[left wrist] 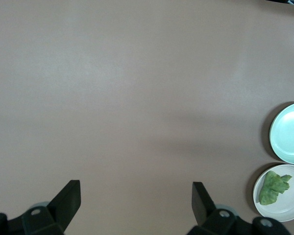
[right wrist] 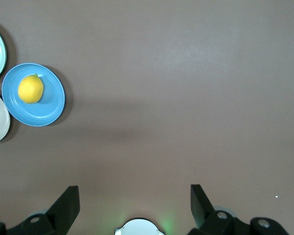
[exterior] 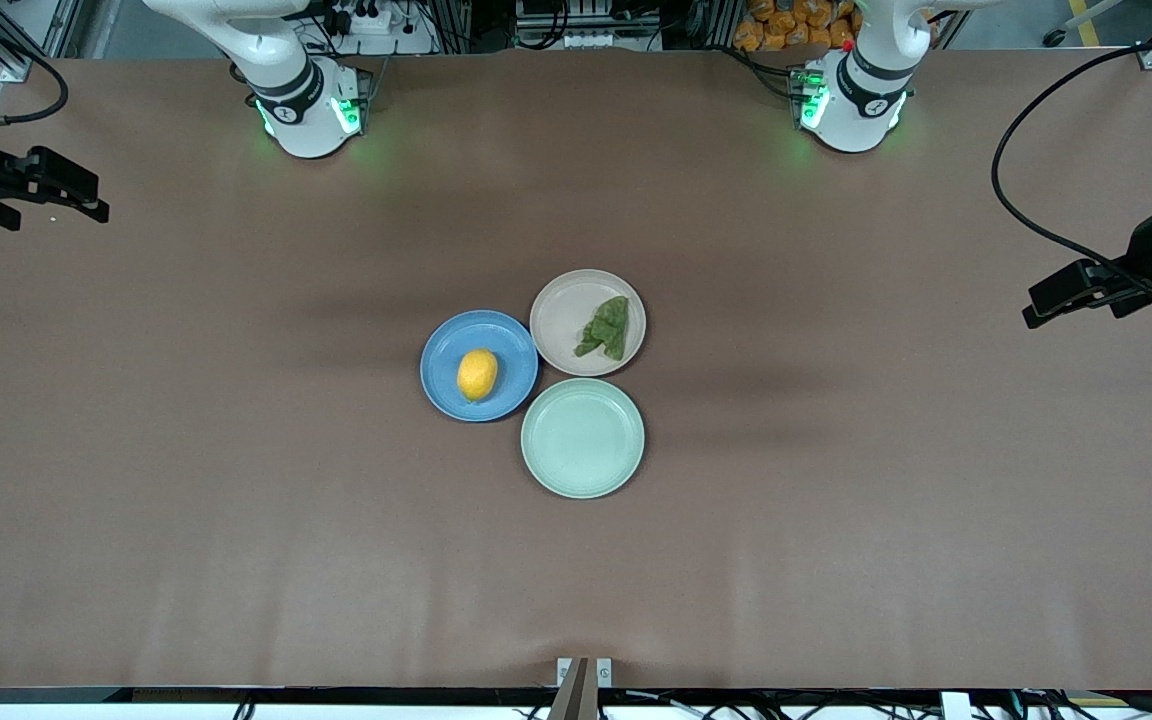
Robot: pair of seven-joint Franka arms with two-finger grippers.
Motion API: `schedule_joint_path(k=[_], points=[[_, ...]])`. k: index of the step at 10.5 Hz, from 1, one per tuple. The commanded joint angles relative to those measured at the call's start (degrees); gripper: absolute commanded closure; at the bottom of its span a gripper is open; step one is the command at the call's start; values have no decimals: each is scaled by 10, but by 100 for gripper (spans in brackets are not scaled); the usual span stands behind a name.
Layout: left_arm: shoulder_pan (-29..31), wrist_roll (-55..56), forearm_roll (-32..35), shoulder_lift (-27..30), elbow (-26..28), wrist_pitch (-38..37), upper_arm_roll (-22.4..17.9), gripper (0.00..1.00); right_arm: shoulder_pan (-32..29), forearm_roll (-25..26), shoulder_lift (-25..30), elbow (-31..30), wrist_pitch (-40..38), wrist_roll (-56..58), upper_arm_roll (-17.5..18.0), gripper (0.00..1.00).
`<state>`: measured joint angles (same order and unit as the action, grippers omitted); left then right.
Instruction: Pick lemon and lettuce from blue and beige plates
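Three plates sit clustered at the middle of my table (exterior: 236, 500), and I take the mint-green plate (exterior: 582, 437) as my landmark. My blue plate (exterior: 479, 366) touches its rim, lying farther from the front camera and toward the right arm's end, and the lemon (exterior: 477, 375) rests on it, near its middle. My beige plate (exterior: 588, 323) lies directly farther from the front camera than the mint-green plate, just beside it, and the lettuce (exterior: 606, 328) lies on it, toward the left arm's end of that plate. My left gripper (left wrist: 136, 198) waits over bare table at the left arm's end, well apart from the mint-green plate, its fingers spread wide with nothing between them. My right gripper (right wrist: 134, 201) hangs likewise at the right arm's end, well apart from the mint-green plate, fingers spread and holding nothing.
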<state>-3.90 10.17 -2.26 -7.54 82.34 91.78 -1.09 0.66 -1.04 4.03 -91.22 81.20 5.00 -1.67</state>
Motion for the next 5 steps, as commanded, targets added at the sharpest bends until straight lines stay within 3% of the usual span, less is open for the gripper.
schedule_joint_path(k=[1,5], points=[[-6,-9,8,6,-3,-12,-4,0,-4,-5,12,1,3,6,3,0],[-6,-13,5,5,-3,-12,-4,0,-4,-7,48,1,-1,6,2,0]])
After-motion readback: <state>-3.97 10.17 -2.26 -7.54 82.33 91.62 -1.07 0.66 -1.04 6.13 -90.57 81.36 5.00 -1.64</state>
